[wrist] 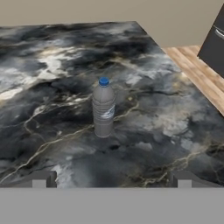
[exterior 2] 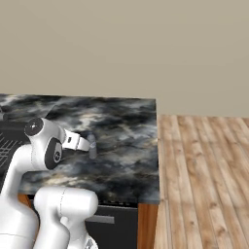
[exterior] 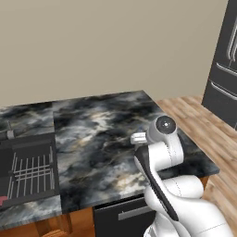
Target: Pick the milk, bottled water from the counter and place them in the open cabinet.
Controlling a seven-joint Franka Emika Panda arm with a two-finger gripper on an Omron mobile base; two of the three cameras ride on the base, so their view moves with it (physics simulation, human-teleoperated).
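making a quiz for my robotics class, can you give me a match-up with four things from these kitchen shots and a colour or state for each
Things:
1. water bottle
2. counter
3. floor
4. pincer

Descriptions:
A. black and grey marbled stone with pale veins
B. open, holding nothing
C. light wooden planks
D. upright, clear grey with a blue cap

Pairs: 1-D, 2-A, 3-C, 4-B
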